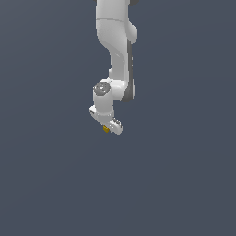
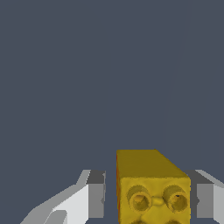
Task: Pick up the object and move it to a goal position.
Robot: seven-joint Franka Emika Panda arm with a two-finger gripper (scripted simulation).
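Note:
The object (image 2: 153, 192) is a yellow-orange block with round studs on the face turned to the wrist camera. It sits between the two fingers of my gripper (image 2: 148, 199). One grey finger pad (image 2: 97, 194) stands a small gap away from the block, while the other pad (image 2: 204, 200) is right at its side. In the exterior view the object (image 1: 106, 129) is a tiny yellow speck at the tip of the white gripper (image 1: 112, 126), which hangs under the arm. The jaws are open around it, not pressed on both sides.
A plain dark grey-blue surface (image 1: 184, 175) fills both views. The white arm (image 1: 115, 41) comes down from the top of the exterior view. No goal marker shows.

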